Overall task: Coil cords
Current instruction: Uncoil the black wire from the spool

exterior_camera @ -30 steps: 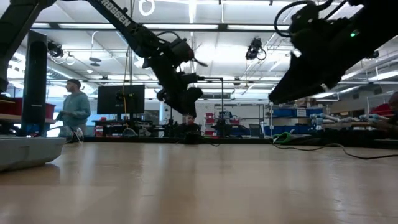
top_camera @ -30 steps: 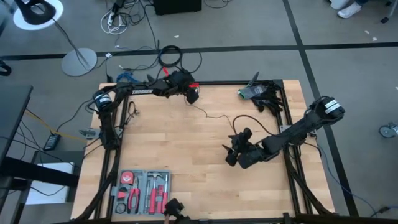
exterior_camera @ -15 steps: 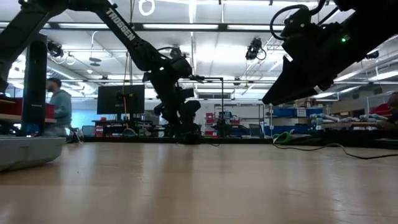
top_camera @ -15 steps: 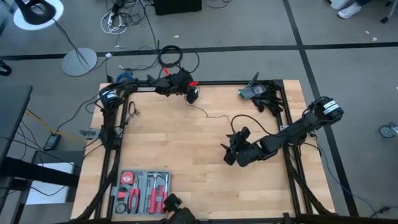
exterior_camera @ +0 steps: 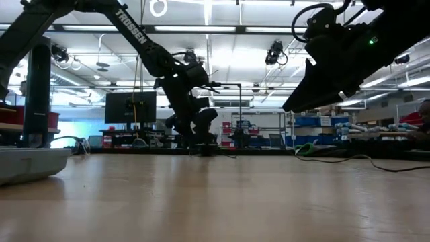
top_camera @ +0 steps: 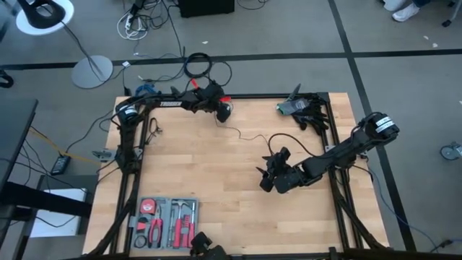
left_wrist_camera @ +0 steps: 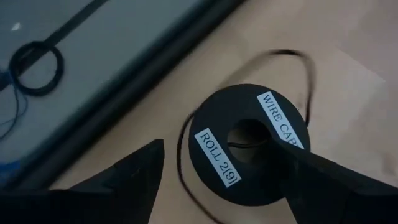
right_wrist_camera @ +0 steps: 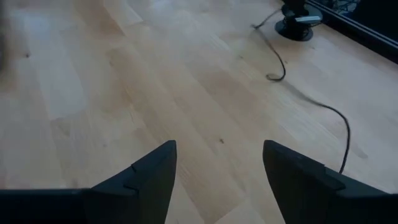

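"When you look down from above, what is on the table [top_camera: 216, 180]?"

"It is made of pale wood boards with a black metal frame round it. The left claw [top_camera: 224, 110] is at the far edge, right over a small round black spool [top_camera: 226, 111]. A thin black cord [top_camera: 249, 134] wiggles from the spool across the wood toward the right claw [top_camera: 268, 175], which is near the middle. A grey tray of red and black tools [top_camera: 167, 222] sits at the near left corner."

"And from table height?"

"The wood looks smooth and a bit shiny. The left claw [exterior_camera: 195, 134] hangs down low at the far edge. White letters on its arm read TROSSEN. The right arm is a big dark shape up high."

"What does the left wrist camera show?"

"The spool [left_wrist_camera: 249, 143] is a flat black disc with a hole in the middle. It has two white stickers. One says ROLL 2(9), I think, and the other says WIRE CAB, then it is hidden. The left claw's two dark fingers [left_wrist_camera: 134, 174] stand wide, one on each side of the spool. I cannot tell if they touch it. The cord [left_wrist_camera: 292, 62] curls round behind it."

"And the right wrist camera?"

"The right claw's fingers [right_wrist_camera: 149, 177] are apart with only bare wood between them. The cord [right_wrist_camera: 311, 102] runs in a soft bend to the spool [right_wrist_camera: 297, 25], far off."
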Available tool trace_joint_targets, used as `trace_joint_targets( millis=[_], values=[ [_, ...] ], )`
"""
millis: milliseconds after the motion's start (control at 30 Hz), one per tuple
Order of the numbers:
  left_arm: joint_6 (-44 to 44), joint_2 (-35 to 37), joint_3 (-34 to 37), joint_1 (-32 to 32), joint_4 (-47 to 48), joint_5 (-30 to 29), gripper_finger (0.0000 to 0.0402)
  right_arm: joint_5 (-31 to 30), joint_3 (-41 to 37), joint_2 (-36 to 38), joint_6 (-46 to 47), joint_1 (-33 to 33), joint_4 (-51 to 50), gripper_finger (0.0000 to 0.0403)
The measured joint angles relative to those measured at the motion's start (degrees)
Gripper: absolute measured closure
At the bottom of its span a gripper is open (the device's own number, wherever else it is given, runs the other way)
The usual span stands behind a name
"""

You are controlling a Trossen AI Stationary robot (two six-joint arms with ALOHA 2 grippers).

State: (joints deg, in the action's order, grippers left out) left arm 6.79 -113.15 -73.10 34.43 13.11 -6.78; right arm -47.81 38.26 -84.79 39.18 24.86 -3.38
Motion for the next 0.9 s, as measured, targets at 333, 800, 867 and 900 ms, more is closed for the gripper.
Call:
trace_joint_targets(
  millis=[333,800,867,900],
  values=[
    [3.26,0.33,0.02,-8.58,4.04,0.23,0.0102,-0.02,0.0,0.0,-1.92,-0.24,1.3,0.0165],
    [3.75,6.4,4.14,-22.38,10.31,-9.22,0.0102,-0.04,0.02,0.87,-2.15,2.5,0.97,0.0179],
    [5.59,7.53,7.55,-23.75,6.07,-9.74,0.0102,0.0,0.01,0.99,-1.97,3.01,0.88,0.0181],
    [6.48,8.36,9.37,-24.42,3.91,-9.76,0.0102,0.0,0.0,1.08,-1.92,3.29,1.04,0.0182]
  ],
)
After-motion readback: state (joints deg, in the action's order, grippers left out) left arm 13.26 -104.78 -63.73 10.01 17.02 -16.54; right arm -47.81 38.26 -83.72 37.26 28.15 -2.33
